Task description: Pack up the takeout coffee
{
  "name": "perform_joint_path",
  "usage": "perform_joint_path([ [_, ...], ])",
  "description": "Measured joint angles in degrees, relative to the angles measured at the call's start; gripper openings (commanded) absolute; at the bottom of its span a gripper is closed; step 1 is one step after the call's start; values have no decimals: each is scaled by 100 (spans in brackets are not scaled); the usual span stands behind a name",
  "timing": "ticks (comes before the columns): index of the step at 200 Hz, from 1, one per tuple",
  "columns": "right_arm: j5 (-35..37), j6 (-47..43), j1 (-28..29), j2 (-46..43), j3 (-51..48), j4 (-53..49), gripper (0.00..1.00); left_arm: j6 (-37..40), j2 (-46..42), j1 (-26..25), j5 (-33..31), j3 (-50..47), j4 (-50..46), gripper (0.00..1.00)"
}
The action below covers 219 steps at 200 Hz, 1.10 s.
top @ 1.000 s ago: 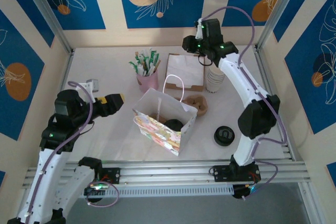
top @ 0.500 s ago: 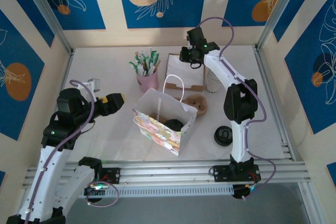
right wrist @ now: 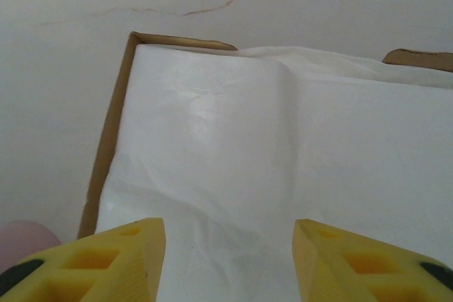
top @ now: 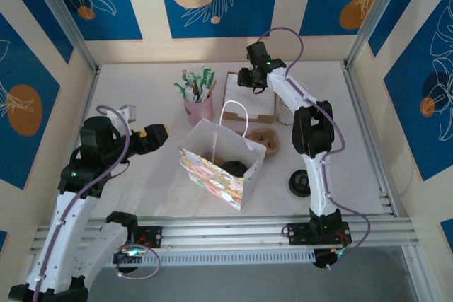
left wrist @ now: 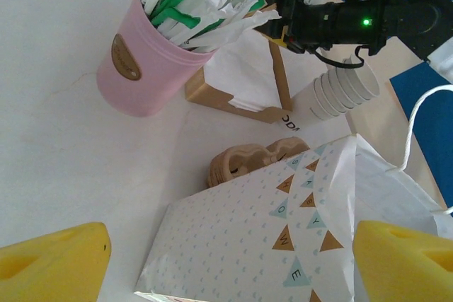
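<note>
Takeout coffee [top: 233, 168]: black lid showing inside the open paper bag [top: 211, 175], which stands mid-table [top: 141, 90]; left tool [top: 156, 133]: yellow fingers spread wide, nothing between them, near the bag's left side; right tool [right wrist: 230, 256]: fingers apart, gripping nothing, over the white napkins [right wrist: 283, 139] in the brown cardboard tray [right wrist: 107, 139] at the table's far side.

Pink cup [left wrist: 134, 68] of sticks stands beside the napkin tray [left wrist: 282, 83].
</note>
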Motion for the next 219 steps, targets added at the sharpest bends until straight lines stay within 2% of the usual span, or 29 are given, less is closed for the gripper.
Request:
perform_joint_path([
  [28, 120, -59, 28, 175, 138, -109, 58, 0, 2, 0, -20, 0, -37, 89],
  [98, 461, -173, 208, 675, 787, -387, 59, 0, 48, 0, -37, 0, -81, 89],
  [167, 859, -254, 243, 927, 828, -669, 63, 0, 74, 0, -39, 0, -120, 88],
  [188, 960, -282, 243, 990, 940, -721, 57, 0, 74, 0, -39, 0, -118, 88],
  [219, 975, -291, 243, 1141, 1010, -734, 39, 0, 74, 0, -39, 0, -118, 88],
])
